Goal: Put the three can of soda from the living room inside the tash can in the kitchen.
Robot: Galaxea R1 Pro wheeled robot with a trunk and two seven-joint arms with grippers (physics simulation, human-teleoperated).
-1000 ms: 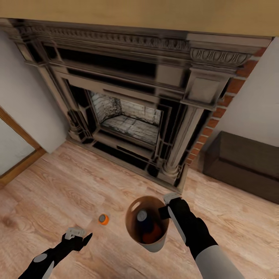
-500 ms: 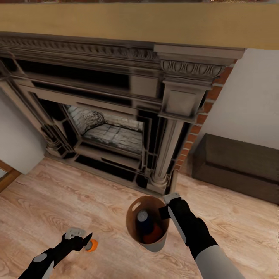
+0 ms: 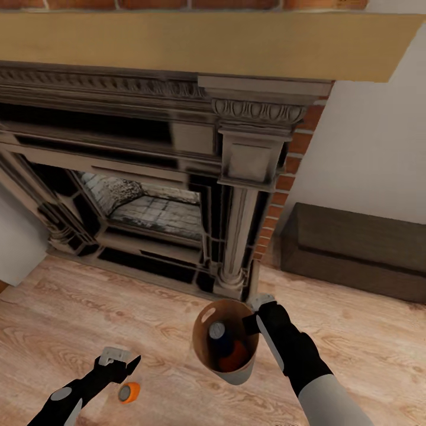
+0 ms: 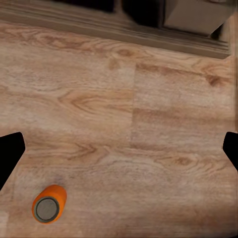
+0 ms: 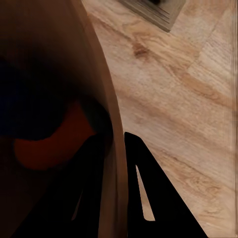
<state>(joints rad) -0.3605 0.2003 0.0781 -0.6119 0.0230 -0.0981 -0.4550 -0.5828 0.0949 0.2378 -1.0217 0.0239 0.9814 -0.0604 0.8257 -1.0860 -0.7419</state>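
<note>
The right gripper point(image 3: 255, 313) is clamped on the bin point(image 3: 225, 340) rim, two cans inside, while the left gripper point(image 3: 118, 361), jaws apart, hovers high above the floor, the third can point(image 3: 128, 392) well below and off to one side; next, likely keep turning the body with the arms still.

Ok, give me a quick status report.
Right gripper clamped on trash can rim, two cans inside. Left gripper open high above floor, orange can below and off to one side. Nothing between.
</note>
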